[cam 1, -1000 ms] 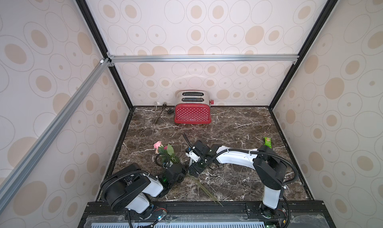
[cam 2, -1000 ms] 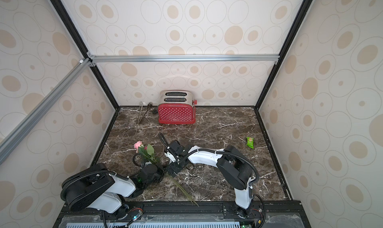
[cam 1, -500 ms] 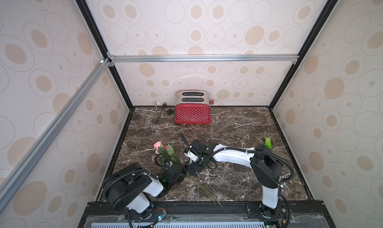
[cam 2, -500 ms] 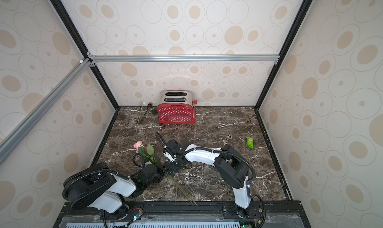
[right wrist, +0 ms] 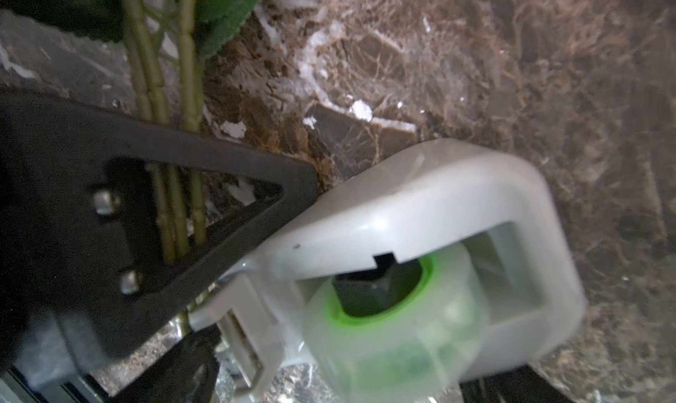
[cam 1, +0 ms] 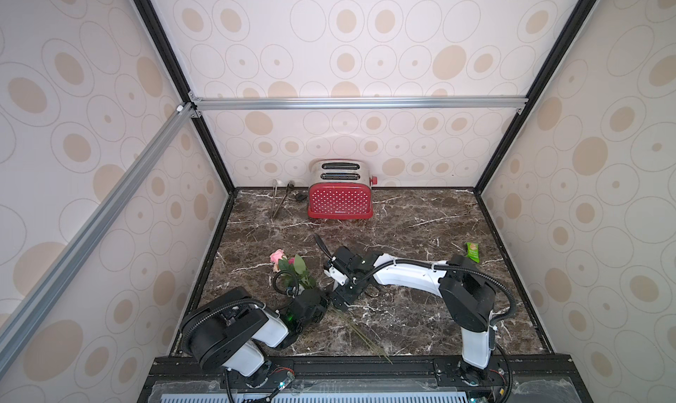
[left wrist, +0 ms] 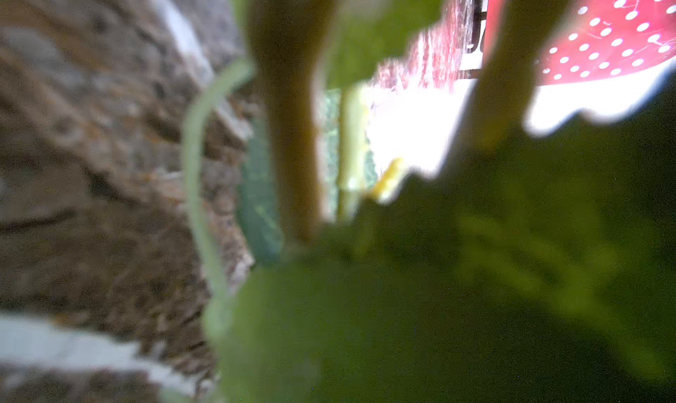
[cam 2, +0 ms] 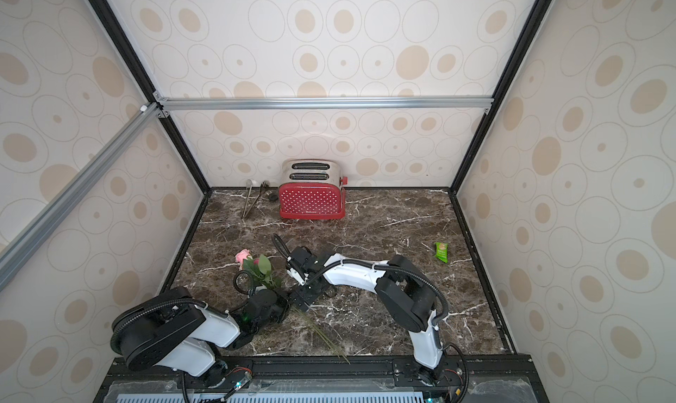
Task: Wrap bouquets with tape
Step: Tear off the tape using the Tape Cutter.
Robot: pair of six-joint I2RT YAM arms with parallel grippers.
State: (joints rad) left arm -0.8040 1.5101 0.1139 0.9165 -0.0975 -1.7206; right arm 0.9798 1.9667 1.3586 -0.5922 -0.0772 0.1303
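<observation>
the bouquet (cam 1: 297, 267) sits at about 9 o'clock from the middle of the marble table (cam 1: 420, 309) in both top views. its blooms, a pale pink rose (cam 1: 277, 255) and a deeper pink one beside it, point toward 11 o'clock with green leaves around them. its thin green stems (cam 1: 360, 337) trail off toward 5 o'clock, fanning out on the marble near the front edge. we see the left gripper (cam 1: 322, 304) closed tight on the bouquet just below the leaves; its wrist view is filled with blurred leaves and stems. the tape dispenser (right wrist: 420, 207), grey with a clear greenish roll (right wrist: 395, 309) in its opening, shows only in the right wrist view. there it fills the gap between the fingers of the right gripper (cam 1: 339, 301). the jaws stand wide and grip the dispenser across its body, one black finger (right wrist: 226, 152) pressed against its side. three stems pass behind that finger, just beside the dispenser's cutter end. in the top views the right gripper meets the left one from 1 o'clock, the two nearly touching over the stems. further out, a red toaster (cam 1: 340, 200) with white dots stands at 12 o'clock against the back wall. metal tongs (cam 1: 280, 200) lie at 11 o'clock beside it, and a small green packet (cam 1: 472, 252) lies at 3 o'clock, well apart from the bouquet.
</observation>
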